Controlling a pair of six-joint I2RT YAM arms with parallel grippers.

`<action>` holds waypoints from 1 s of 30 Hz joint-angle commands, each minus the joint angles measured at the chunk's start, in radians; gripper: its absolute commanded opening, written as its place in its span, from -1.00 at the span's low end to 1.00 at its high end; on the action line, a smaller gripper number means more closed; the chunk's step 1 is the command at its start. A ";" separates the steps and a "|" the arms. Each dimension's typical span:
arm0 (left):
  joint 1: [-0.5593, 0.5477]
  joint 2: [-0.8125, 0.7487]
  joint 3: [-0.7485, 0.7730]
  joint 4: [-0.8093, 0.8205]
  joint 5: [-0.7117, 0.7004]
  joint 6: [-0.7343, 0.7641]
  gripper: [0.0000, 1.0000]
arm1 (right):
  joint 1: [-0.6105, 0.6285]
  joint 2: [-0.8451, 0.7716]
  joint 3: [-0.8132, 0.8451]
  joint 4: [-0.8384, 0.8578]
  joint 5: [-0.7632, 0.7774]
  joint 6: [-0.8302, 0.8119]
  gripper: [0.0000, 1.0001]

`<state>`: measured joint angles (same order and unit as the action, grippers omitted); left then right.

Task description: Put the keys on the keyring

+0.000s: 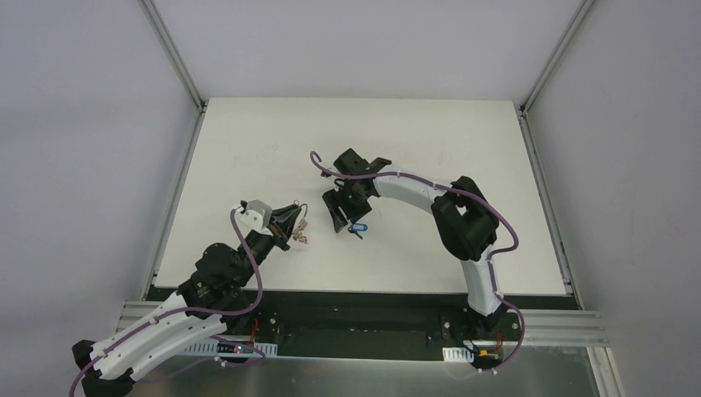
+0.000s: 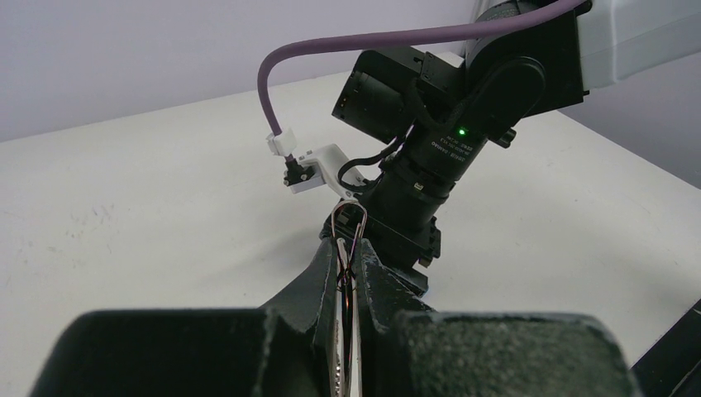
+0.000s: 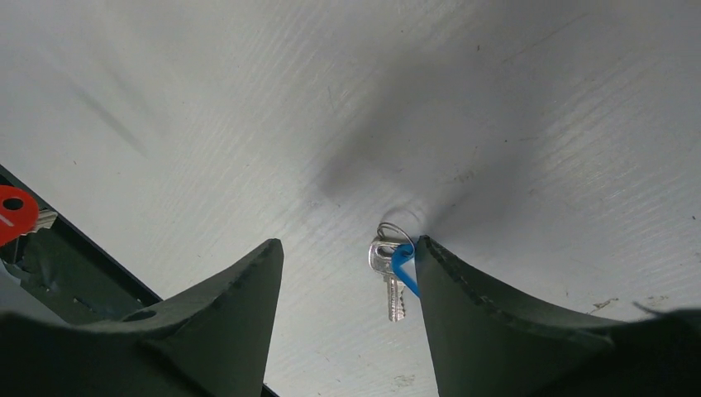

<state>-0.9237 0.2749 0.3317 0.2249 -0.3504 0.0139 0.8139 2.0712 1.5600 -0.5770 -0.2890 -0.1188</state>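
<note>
White counter (image 1: pixel 248 149) seen from above: the left jaws are raised well above it with the keyring (image 1: pixel 299 235) at their tips, and the right jaws hang over the blue key (image 1: pixel 357 227) nearby. Left wrist view: jaws pressed nearly together, pinching the keyring's thin wire. Right wrist view: jaws spread, the blue key lying flat between them, close against one finger. The red key (image 3: pixel 12 213) shows at the left edge.

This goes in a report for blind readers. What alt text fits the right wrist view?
The right gripper, jaws open, hangs over a white table, where a silver key with a blue tag lies between the jaws, close to one of them. A red key tag shows at the left edge.
</note>
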 commanded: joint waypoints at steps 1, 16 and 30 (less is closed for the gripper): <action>-0.008 0.000 0.010 0.034 0.001 -0.011 -1.00 | -0.005 0.012 0.038 -0.006 -0.023 -0.029 0.25; -0.008 0.002 0.009 0.033 0.002 -0.011 -1.00 | -0.005 0.013 0.046 -0.001 0.009 -0.038 0.10; -0.008 0.012 0.011 0.037 0.004 -0.010 -1.00 | -0.008 0.034 0.023 0.008 0.006 -0.051 0.09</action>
<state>-0.9237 0.2817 0.3317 0.2214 -0.3500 0.0143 0.8124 2.0953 1.5818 -0.5720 -0.2749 -0.1478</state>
